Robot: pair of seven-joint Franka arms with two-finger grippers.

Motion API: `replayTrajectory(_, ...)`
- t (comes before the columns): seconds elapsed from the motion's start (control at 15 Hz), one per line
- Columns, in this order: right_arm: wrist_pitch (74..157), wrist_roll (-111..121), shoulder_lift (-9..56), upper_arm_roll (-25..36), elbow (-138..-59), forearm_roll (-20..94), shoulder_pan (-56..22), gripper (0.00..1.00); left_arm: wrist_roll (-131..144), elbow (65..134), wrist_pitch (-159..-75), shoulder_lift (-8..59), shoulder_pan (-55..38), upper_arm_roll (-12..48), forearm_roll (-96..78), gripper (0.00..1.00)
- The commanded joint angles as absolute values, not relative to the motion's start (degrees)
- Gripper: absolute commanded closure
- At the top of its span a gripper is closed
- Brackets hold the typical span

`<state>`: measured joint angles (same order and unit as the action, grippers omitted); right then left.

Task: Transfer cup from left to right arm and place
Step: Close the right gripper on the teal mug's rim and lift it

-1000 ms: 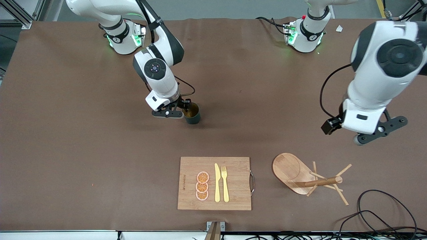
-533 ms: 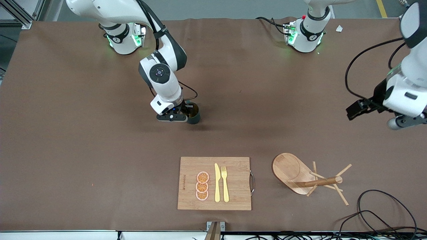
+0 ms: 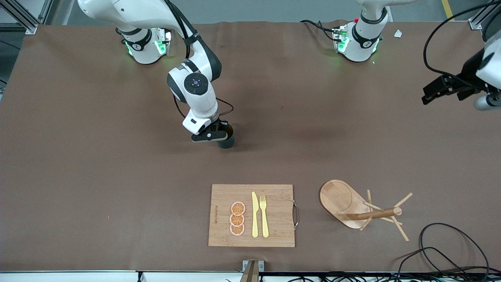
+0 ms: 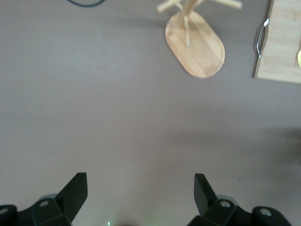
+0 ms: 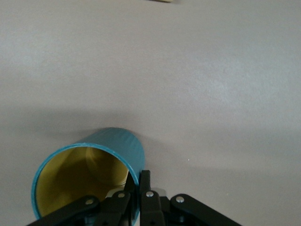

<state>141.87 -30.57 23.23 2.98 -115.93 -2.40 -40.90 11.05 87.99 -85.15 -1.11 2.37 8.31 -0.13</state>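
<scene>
Cup (image 3: 226, 141) rim pinched in right pincer (image 3: 217, 132) — on table.

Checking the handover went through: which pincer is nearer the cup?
Right. The right pincer is shut on the cup, pinching its rim. The left pincer is open and empty, up over bare table at the left arm's end, well away from it.
</scene>
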Motion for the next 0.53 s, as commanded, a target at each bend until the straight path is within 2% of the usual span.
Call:
replayTrajectory(0.0, 141.59, -22.79, 22.85, 3.52, -116.1, -3.43, -40.43, 1.0, 11.34, 90.35, -83.94, -4.04, -1.57, 7.74, 0.0, 0.0)
replayTrajectory(0.27, 139.93, -11.55, 20.66, 3.52, -116.19, -3.34, -36.31, 1.0, 10.11, 92.29, -84.29, -5.62, -3.86, 3.44, -0.09, 0.0)
replayTrajectory(0.47, 135.72, 0.04, 17.85, 3.52, -116.37, -3.34, -32.54, 1.0, 10.11, 92.11, -84.64, -5.1, -3.96, 3.6, -0.09, 0.0)
